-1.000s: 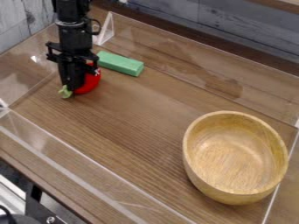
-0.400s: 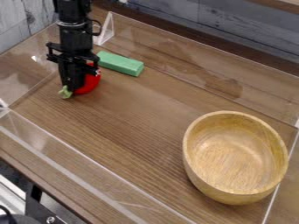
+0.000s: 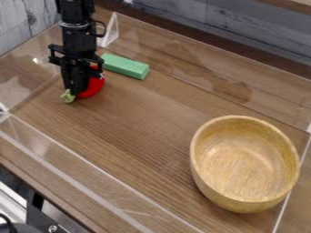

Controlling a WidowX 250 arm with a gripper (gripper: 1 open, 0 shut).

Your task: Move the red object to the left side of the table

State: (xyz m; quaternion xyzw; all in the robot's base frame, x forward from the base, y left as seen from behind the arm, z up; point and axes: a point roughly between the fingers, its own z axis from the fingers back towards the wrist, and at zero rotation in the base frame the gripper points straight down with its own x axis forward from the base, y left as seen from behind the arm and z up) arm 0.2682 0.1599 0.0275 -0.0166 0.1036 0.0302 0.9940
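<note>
The red object [image 3: 93, 86], a small glossy red toy fruit with a green stem end poking out at its lower left, rests on the brown wood-grain table [image 3: 145, 136] near the left end. My black gripper [image 3: 80, 84] points almost straight down onto it, its fingers shut on the fruit, which touches the tabletop. The fingers hide the fruit's middle.
A flat green rectangular block [image 3: 125, 65] lies just behind and right of the fruit. A large wooden bowl [image 3: 245, 162] sits at the right end. Low clear acrylic walls [image 3: 73, 159] edge the tabletop.
</note>
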